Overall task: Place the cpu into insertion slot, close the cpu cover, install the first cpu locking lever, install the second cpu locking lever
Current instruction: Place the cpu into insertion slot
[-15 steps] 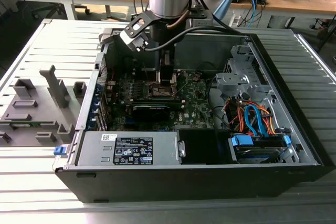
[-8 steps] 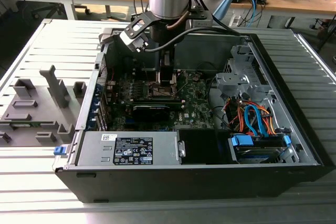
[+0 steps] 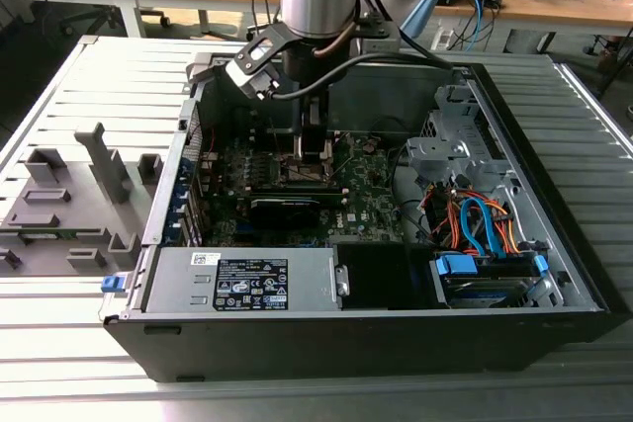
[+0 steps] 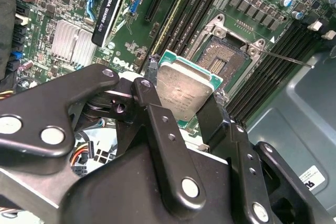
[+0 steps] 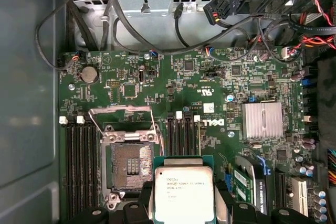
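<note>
The end effector [image 4: 185,94] is pinching the cpu [image 4: 187,86] by two opposite edges, its fingers pressing in from either side, and is holding the chip, metal top showing, clear above the green circuit board [image 5: 157,85]. Just beyond it the insertion slot [image 4: 223,64] is lying bare, and in both wrist views the chip is appearing beside it rather than squarely over it. The cpu cover [image 5: 121,110] is standing raised at the slot's far edge, and a locking lever [image 4: 286,59] is sticking out to one side.

Judging from this, a descent begun off-centre or tilted is risking bent socket contacts, and a thin edge grip is risking a slip. Farther out, the open computer case [image 3: 396,328] is resting on the slatted tabletop [image 3: 79,343].
</note>
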`<state>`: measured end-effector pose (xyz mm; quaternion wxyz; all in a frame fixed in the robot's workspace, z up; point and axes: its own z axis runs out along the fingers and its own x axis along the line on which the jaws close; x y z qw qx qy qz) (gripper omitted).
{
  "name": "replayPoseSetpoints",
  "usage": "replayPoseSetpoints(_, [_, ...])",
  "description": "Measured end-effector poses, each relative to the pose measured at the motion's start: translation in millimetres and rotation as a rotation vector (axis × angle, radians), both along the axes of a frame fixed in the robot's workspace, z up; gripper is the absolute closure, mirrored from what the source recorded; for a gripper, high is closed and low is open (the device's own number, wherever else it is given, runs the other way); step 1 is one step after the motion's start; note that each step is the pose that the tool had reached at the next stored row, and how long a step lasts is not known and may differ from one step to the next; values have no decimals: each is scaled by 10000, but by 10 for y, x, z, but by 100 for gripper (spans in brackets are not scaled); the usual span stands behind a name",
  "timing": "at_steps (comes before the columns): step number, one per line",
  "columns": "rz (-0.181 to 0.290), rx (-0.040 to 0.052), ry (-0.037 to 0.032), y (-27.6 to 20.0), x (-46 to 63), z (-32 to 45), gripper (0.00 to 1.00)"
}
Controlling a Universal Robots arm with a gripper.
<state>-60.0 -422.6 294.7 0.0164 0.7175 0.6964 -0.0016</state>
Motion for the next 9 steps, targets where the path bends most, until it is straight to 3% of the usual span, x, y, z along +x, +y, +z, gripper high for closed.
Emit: replayPoseSetpoints(9, [0,1,0,1,-1,-18,46])
